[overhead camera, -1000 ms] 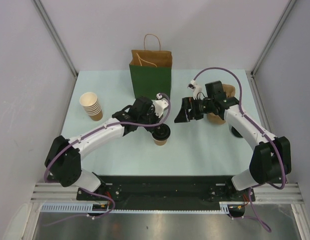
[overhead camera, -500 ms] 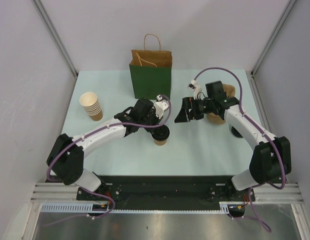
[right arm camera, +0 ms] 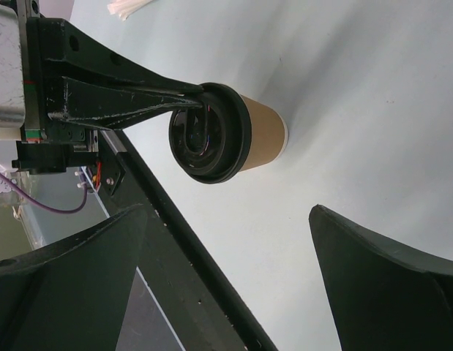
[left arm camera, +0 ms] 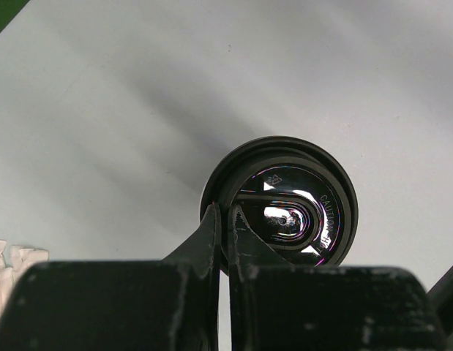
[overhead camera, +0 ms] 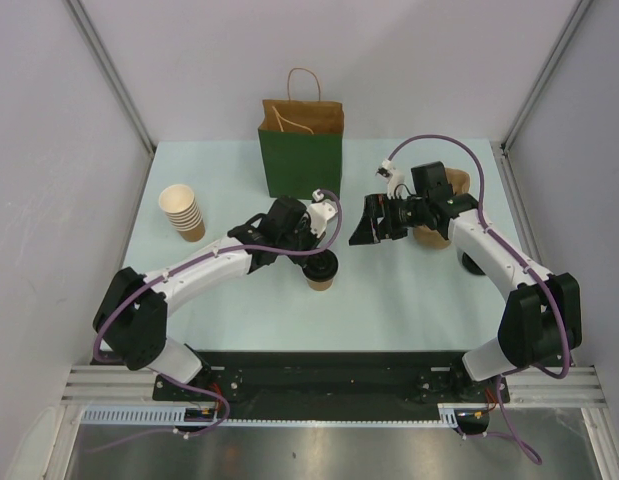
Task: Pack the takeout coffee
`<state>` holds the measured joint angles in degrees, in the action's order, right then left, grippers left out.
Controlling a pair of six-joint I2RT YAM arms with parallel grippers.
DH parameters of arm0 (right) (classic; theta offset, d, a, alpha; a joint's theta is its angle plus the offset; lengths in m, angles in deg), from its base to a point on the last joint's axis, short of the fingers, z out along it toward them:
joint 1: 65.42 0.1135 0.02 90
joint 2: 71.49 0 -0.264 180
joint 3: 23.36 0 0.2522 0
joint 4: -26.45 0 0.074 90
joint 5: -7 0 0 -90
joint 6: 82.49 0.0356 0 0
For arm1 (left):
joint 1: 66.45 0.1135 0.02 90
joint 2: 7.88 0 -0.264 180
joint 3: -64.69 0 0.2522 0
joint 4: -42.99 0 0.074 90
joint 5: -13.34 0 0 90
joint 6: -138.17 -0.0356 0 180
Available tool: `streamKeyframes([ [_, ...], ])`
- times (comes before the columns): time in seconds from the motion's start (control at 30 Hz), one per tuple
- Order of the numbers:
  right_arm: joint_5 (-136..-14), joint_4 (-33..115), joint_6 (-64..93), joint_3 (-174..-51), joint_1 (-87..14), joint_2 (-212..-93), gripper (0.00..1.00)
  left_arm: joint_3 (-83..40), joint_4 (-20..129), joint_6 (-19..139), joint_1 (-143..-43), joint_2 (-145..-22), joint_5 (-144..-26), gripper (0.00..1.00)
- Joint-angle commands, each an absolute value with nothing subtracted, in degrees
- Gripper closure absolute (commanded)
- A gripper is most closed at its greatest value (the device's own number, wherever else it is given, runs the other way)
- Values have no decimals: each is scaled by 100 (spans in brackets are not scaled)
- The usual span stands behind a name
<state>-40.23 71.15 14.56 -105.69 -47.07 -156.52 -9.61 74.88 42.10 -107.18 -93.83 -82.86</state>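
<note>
The left arm is shifting only slightly from a second ago. Its shoulder and elbow links are leaning a touch further in over the pale blue table [overhead camera: 409, 290], and the wrist is barely creeping. The small tan-brown paper takeout coffee cup with a round black plastic lid [overhead camera: 322, 272] is staying on the same spot, and the right arm is not moving at all. I read this as the closed fingers pressing the lid down onto the cup, with the packing itself not yet begun.

The cup is standing upright near the table's middle. It is in front of the tall green paper bag with brown handles [overhead camera: 301, 160] and well apart from it.

The left gripper [left arm camera: 226, 219] is reaching down at a slant from the left. Its fingers are pressed nearly together, pushing on the top of the lid. The cup's base is still resting on the table.

The right gripper [overhead camera: 365, 228] is hanging just right of the cup. It is pointing toward the cup with its fingers spread wide and holding nothing.
</note>
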Motion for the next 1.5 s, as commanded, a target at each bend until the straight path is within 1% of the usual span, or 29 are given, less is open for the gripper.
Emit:
streamKeyframes([
  [0.0, -3967, 6922, 1446, -10594, -4731, -15542, 0, -972, 7530, 4158, -10688, -9199, -8308, 100],
  [0.27, -3923, 6922, 1437, -10585, -4740, -15542, 0, -936, 7609, 4131, -10679, -9234, -8334, 100],
  [0.33, -3923, 6922, 1437, -10594, -4740, -15542, 0, -954, 7635, 4140, -10679, -9243, -8334, 98],
  [0.43, -3932, 6913, 1437, -10585, -4757, -15542, 0, -998, 7644, 4131, -10679, -9252, -8343, 88],
  [0.47, -3923, 6904, 1437, -10585, -4749, -15542, 0, -1015, 7670, 4122, -10679, -9278, -8352, 81],
  [0.57, -3870, 6887, 1446, -10594, -4740, -15525, 0, -1112, 7775, 4114, -10670, -9234, -8422, 69],
  [0.63, -3844, 6878, 1454, -10594, -4766, -15498, 0, -1182, 7863, 4157, -10644, -9060, -8510, 67],
  [0.67, -3757, 6886, 1472, -10594, -4758, -15498, 0, -1191, 7864, 4236, -10583, -8954, -8588, 63],
  [0.73, -3677, 6851, 1516, -10594, -4766, -15463, 1, -1270, 7959, 4298, -10521, -8604, -8834, 58],
  [0.77, -3564, 6834, 1542, -10594, -4758, -15446, 2, -1314, 8013, 4350, -10477, -8480, -8914, 54],
  [0.83, -3440, 6755, 1665, -10594, -4731, -15437, 2, -1376, 8127, 4412, -10424, -8277, -9176, 50],
  [0.9, -3221, 6641, 1753, -10594, -4670, -15428, 10, -1359, 8215, 4596, -10293, -7961, -9466, 47],
  [0.93, -3133, 6588, 1884, -10594, -4600, -15445, 14, -1263, 8207, 4745, -10231, -7855, -9807, 47],
  [0.97, -2967, 6536, 1963, -10594, -4538, -15472, 21, -1201, 8189, 4781, -10117, -7724, -10063, 47],
  [1.03, -2807, 6360, 2130, -10594, -4442, -15559, 30, -956, 8023, 5166, -10003, -7652, -10564, 50],
  [1.07, -2650, 6281, 2305, -10594, -4328, -15682, 39, -876, 7935, 5299, -9932, -7652, -11002, 54],
  [1.13, -2526, 6017, 2526, -10594, -4213, -15831, 50, -604, 7550, 5710, -9836, -7740, -11443, 60],
  [1.17, -2404, 5921, 2736, -10594, -4126, -15980, 60, -498, 7365, 5913, -9704, -7810, -11837, 67],
  [1.27, -2131, 5630, 3044, -10585, -3976, -16236, 74, -146, 6573, 6643, -9467, -8117, -12394, 75],
  [1.37, -1999, 5411, 3247, -10594, -3888, -16543, 81, -14, 6098, 7022, -9378, -8451, -12851, 79],
  [1.43, -1946, 5401, 3248, -10594, -3817, -16728, 86, -5, 5948, 7145, -9352, -8688, -12948, 79],
  [1.47, -1937, 5427, 3239, -10585, -3800, -16781, 87, 12, 5895, 7181, -9317, -8768, -12966, 79],
])
